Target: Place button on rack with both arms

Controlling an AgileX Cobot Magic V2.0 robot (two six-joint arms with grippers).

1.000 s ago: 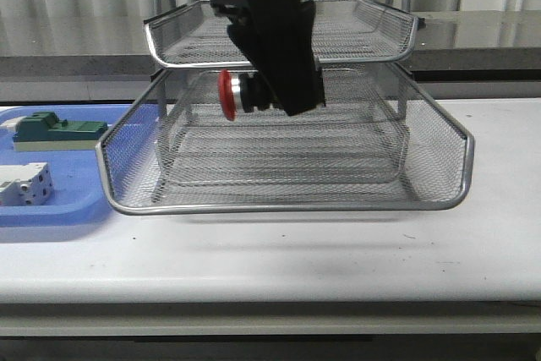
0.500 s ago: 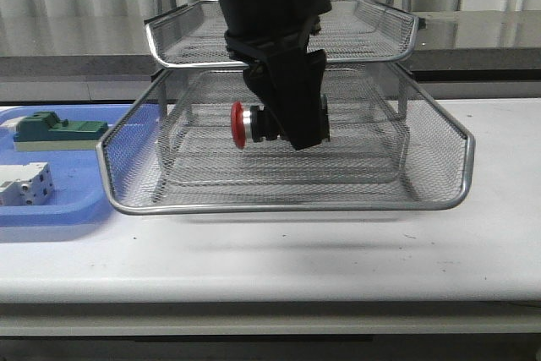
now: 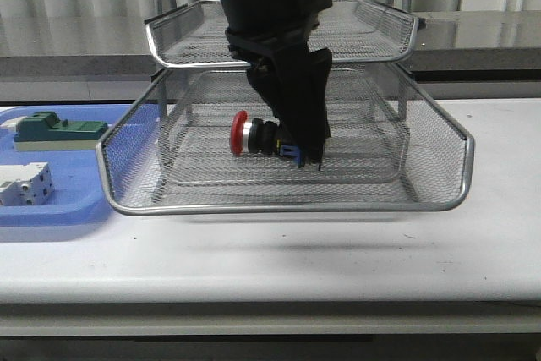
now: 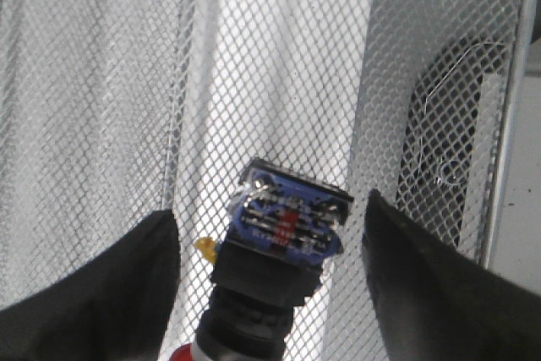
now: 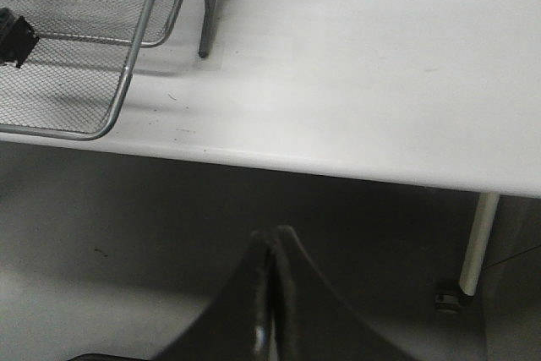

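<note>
Since the earlier frame, the left gripper [image 3: 297, 145] has been sinking lower into the rack [image 3: 287, 183], and the button [image 3: 258, 137] is now lying lower, with its blue rear block showing below the fingers. The button is resting on its side in the pulled-out lower tier, red head pointing toward the left edge of the desk [image 3: 279, 255]. In the left wrist view, the fingers [image 4: 93, 293] are standing apart on either side of the button [image 4: 283, 238], with gaps showing between them and the blue block, so the left gripper [image 4: 270, 293] is spread and not clamping it. The mesh floor of the rack [image 4: 279, 82] is lying under the button. The right gripper [image 5: 270, 310] is hanging off the right front corner of the desk [image 5: 355, 73], its fingers pressed together on nothing. A blue tray [image 3: 76, 183] is sitting by the left edge, carrying a green-topped block [image 3: 57, 129] and a white block [image 3: 25, 185].
</note>
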